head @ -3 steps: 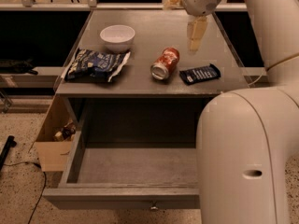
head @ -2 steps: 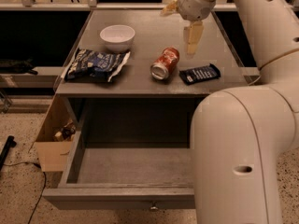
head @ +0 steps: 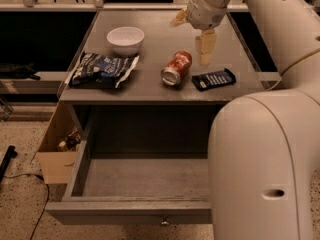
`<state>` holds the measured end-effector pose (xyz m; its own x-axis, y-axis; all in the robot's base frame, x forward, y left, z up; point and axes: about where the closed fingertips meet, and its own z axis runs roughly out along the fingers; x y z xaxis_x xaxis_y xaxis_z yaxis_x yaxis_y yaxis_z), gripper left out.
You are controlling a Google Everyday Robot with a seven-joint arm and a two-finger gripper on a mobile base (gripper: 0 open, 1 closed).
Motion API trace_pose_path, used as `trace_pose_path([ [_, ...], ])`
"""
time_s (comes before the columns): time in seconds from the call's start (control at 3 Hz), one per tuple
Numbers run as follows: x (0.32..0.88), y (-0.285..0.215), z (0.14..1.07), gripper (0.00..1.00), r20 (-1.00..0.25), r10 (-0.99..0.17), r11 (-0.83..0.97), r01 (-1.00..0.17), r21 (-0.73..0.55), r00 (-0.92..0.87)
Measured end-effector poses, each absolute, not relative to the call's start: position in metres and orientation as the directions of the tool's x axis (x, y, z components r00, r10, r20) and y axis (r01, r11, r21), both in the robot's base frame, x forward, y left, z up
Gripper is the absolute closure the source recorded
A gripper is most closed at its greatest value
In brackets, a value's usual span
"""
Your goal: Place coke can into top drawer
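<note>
The coke can (head: 177, 68) lies on its side on the grey countertop (head: 155, 86), its silver end facing front-left. My gripper (head: 193, 33) hangs above the counter, just behind and to the right of the can, not touching it. It is open and empty: one cream finger (head: 206, 47) points down, the other sticks out to the left. The top drawer (head: 100, 210) is pulled out below the counter, its inside is bare, and its small knob (head: 164, 222) shows at the front.
A white bowl (head: 125, 38) and a dark blue chip bag (head: 102, 69) sit on the counter's left. A dark blue snack bar (head: 214, 79) lies right of the can. My arm's large white body (head: 265, 164) covers the drawer's right side. A cardboard box (head: 56, 149) stands on the floor at left.
The gripper has come down and a little nearer to the can. The can, the drawer and the other objects have not moved.
</note>
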<state>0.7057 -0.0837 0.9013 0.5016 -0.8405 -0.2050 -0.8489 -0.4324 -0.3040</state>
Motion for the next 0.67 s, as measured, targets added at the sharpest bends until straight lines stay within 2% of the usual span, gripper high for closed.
trace_pose_path([
  [0.33,0.6825,-0.0876,0.8796,0.00,-0.230,-0.830,-0.451,-0.854,-0.259,0.508],
  [0.67,0.6908,-0.0827,0.8791,0.00,-0.224,-0.830,-0.450,-0.850,-0.273,0.511],
])
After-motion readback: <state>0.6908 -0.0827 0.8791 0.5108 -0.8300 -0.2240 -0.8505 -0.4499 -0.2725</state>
